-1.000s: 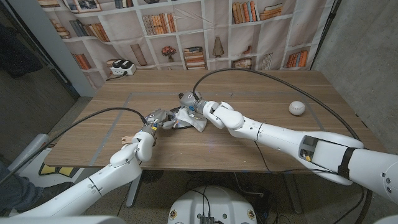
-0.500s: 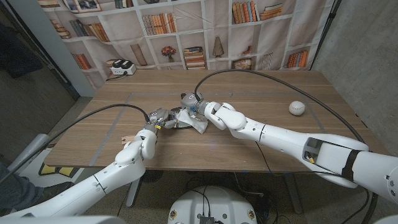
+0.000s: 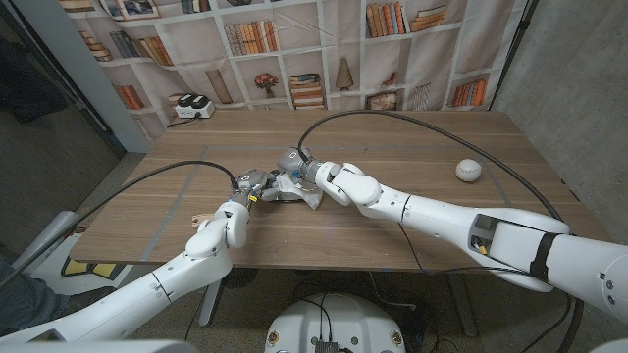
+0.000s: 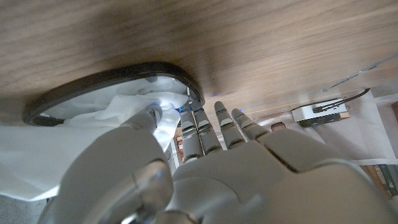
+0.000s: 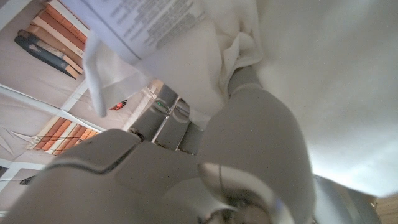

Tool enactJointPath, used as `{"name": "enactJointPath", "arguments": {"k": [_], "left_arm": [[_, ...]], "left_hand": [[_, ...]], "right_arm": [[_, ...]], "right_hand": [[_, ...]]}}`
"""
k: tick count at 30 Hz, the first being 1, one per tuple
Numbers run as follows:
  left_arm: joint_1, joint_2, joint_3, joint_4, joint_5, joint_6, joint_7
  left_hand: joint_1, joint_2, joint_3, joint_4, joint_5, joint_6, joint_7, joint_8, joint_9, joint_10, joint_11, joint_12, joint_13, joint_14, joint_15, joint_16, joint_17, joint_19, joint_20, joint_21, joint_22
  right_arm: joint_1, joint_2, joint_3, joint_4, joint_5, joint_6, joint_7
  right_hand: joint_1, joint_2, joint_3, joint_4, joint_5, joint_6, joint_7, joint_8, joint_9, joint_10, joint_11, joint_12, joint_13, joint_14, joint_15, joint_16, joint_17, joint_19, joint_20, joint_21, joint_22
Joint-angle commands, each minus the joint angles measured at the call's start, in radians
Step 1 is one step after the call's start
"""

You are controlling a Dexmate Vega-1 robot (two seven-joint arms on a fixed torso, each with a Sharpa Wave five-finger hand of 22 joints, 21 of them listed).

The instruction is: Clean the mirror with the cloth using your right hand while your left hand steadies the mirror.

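Note:
The mirror [image 3: 272, 195], a flat oval with a dark rim [image 4: 112, 76], lies on the wooden table [image 3: 392, 147] left of centre. A crumpled white cloth [image 3: 306, 193] covers most of its glass. My right hand [image 3: 300, 167] grips the cloth [image 5: 311, 74] and presses it down on the mirror; a printed label [image 5: 149, 25] hangs from the cloth. My left hand [image 3: 251, 183] holds the mirror's left end, its fingers [image 4: 208, 127] reaching to the rim and its thumb against the cloth [image 4: 87, 134].
A white ball [image 3: 469, 169] sits at the table's right side. A white device [image 3: 191, 106] stands at the back left corner. A pale wooden piece [image 3: 201, 220] lies near the front left edge. Black cables arch over both arms.
My right hand has slid left across the mirror with the cloth, closer to my left hand. The left hand has stayed at the mirror's end.

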Motion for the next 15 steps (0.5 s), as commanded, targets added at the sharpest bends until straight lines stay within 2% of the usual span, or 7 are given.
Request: {"name": "enactJointPath", "arguments": {"k": [1, 7, 15], "left_arm": [[0.004, 0.000, 0.006, -0.004, 0.003, 0.014, -0.014], [-0.001, -0.004, 0.008, 0.002, 0.001, 0.009, -0.014], [-0.011, -0.009, 0.010, 0.014, -0.002, -0.005, -0.013]], "left_hand": [[0.000, 0.007, 0.012, -0.001, -0.005, 0.043, 0.001, 0.005, 0.004, 0.008, -0.011, -0.001, 0.003, 0.016, -0.076, -0.002, 0.001, 0.011, -0.003, 0.002, -0.001], [0.000, 0.008, 0.015, -0.002, -0.009, 0.046, 0.003, 0.004, 0.003, 0.008, -0.008, -0.002, 0.003, 0.018, -0.076, -0.002, 0.001, 0.013, -0.004, 0.003, -0.001], [0.000, 0.010, 0.020, -0.005, -0.014, 0.050, 0.002, 0.002, 0.003, 0.015, -0.006, -0.002, 0.003, 0.022, -0.073, -0.002, 0.000, 0.014, -0.005, 0.002, -0.001]], "right_arm": [[0.045, 0.054, -0.014, 0.117, 0.010, -0.047, -0.031], [0.043, 0.027, 0.000, 0.113, 0.018, -0.138, -0.001], [0.039, 0.001, -0.001, 0.101, 0.028, -0.205, 0.033]], "right_hand": [[-0.006, 0.004, 0.010, -0.003, 0.009, 0.037, -0.027, 0.003, 0.002, 0.052, -0.046, -0.002, 0.136, 0.015, -0.011, 0.006, 0.005, -0.004, -0.150, 0.008, 0.001], [-0.006, 0.003, 0.011, -0.003, 0.009, 0.038, -0.026, 0.002, 0.000, 0.056, -0.046, -0.004, 0.137, 0.022, -0.011, 0.009, 0.009, -0.005, -0.151, 0.019, 0.000], [-0.009, 0.004, 0.012, -0.002, 0.009, 0.039, -0.026, 0.001, -0.002, 0.066, -0.046, -0.006, 0.136, 0.026, -0.011, 0.011, 0.014, -0.007, -0.150, 0.028, -0.003]]}}
